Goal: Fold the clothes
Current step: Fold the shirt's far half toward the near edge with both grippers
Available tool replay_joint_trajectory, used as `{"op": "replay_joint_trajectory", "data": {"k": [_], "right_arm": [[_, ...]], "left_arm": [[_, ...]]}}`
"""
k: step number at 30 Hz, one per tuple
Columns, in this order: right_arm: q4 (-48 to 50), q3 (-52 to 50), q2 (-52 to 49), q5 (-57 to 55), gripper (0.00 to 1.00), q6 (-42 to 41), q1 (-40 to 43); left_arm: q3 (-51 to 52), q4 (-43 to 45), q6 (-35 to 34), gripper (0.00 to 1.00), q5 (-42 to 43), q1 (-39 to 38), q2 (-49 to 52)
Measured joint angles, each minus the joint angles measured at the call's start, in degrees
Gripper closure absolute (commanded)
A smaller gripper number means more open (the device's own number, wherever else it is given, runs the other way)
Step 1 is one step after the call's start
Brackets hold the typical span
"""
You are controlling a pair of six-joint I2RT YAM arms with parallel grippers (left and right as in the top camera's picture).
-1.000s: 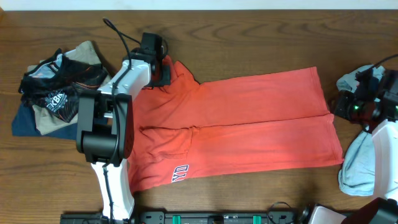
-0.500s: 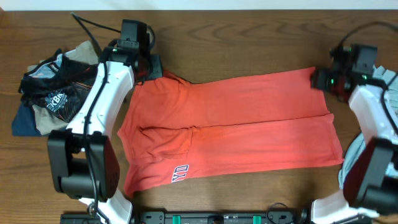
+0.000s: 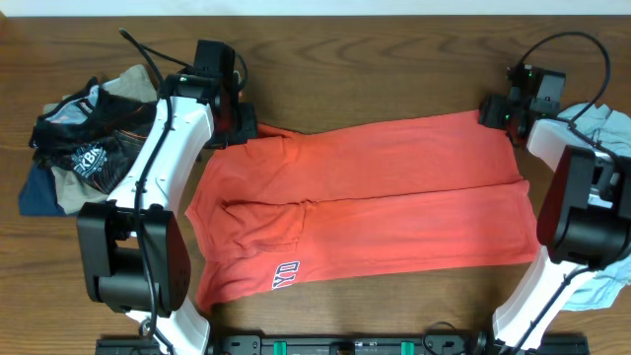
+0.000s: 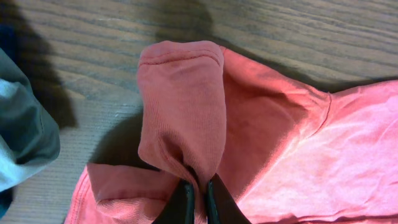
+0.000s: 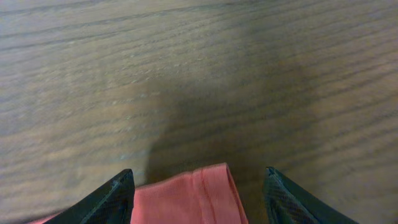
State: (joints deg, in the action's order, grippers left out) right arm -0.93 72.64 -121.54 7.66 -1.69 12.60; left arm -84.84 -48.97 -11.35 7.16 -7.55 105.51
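One red T-shirt (image 3: pixel 394 202) | left hand (image 4: pixel 198 194) pinches sleeve (image 4: pixel 180 93) | right hand (image 5: pixel 199 177) agape at hem (image 5: pixel 214 196)

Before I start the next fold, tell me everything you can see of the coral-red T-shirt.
The coral-red short-sleeved T-shirt looks like soft cotton knit with stitched hems. It lies lengthways on the brown wooden table, mostly flat, a long fold line running across it, white block lettering near its left end. The left gripper has its jaws shut on a bunched sleeve at the far left corner, humping it up. The right gripper stands at the far right hem corner, jaws open either side of the cloth.
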Motion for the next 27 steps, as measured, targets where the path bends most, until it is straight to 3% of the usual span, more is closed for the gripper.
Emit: {"op": "replay_joint_trajectory", "data": {"k": [5,8,10,11,20,27], "right_arm": [[2.16,0.07,-0.92,-0.07,0.41,-0.44,-0.33],[2.05,0.11,-1.03,-0.24,0.69,-0.52,-0.85],[1.55,0.20,-1.07,-0.85,0.96,-0.63,-1.29],[1.14,0.26,-1.07,-1.14,0.99,-0.81,-1.36],[-4.68,1.95,-0.63,-2.97,0.99,-1.31,-1.31],[-15.69,1.86,3.61,-4.63,0.99,-2.14,0.55]], "left_arm": [[0.26,-0.07,-0.72,0.94,0.00,0.00,0.00],[0.85,-0.09,-0.87,0.94,0.00,0.00,0.00],[1.25,-0.09,-0.87,0.94,0.00,0.00,0.02],[1.36,-0.09,-0.87,0.94,0.00,0.00,0.02],[1.57,-0.70,-0.87,0.94,0.00,0.00,0.02],[1.60,-3.06,-0.87,0.94,0.00,0.00,0.00]]}}
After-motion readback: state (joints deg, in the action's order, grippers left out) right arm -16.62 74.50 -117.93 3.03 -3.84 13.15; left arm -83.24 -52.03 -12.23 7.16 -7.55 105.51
